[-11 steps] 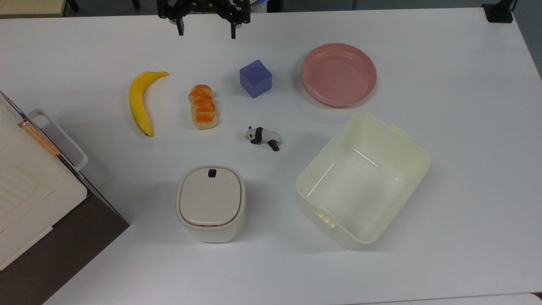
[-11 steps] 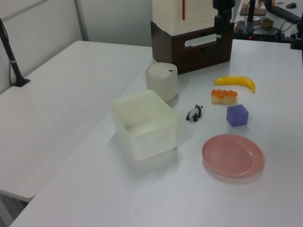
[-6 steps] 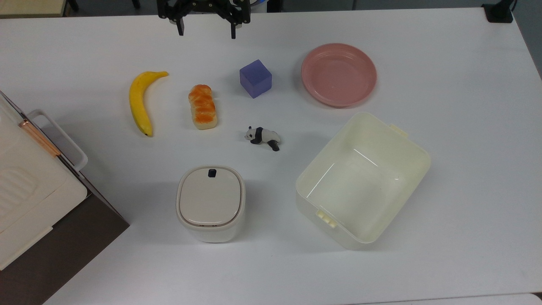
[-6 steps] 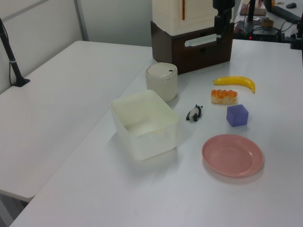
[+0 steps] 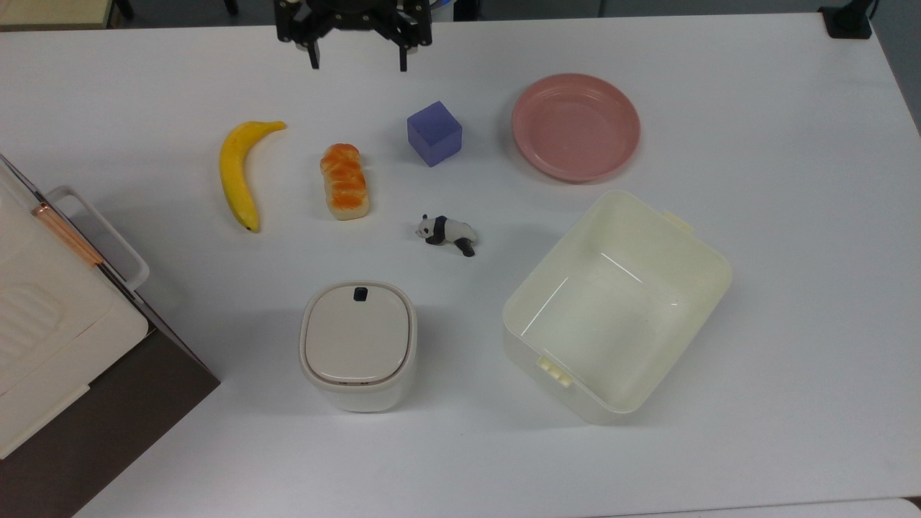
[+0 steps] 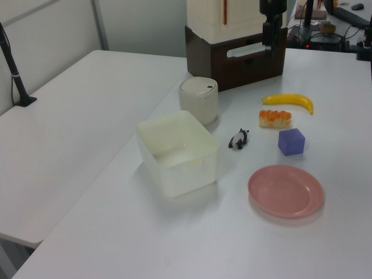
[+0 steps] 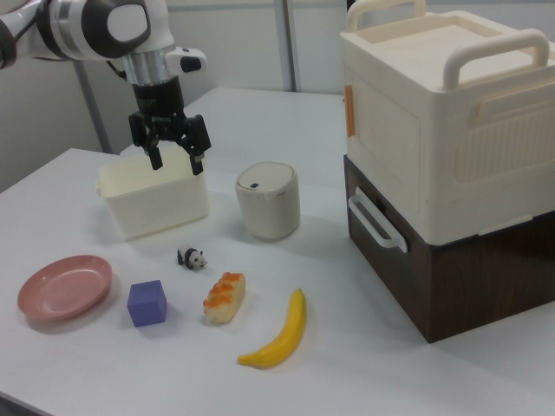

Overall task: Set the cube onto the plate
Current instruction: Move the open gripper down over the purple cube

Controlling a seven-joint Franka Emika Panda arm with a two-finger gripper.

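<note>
- On the white table (image 5: pixel 755 108), the cube (image 5: pixel 434 133) is set flat, between the bread (image 5: pixel 345 180) and the plate (image 5: pixel 575 126), apart from both.
- The gripper (image 5: pixel 357 63) is seen at the top view's upper edge, above the table and well apart from the cube; its fingers are spread and nothing is held.
- In the right view, the gripper (image 7: pixel 176 164) is held high in front of the tub (image 7: pixel 154 201).
- The plate is left bare, near the tub's (image 5: pixel 709 270) corner.
- A panda (image 5: pixel 446 232) is laid below the cube in the top view.
</note>
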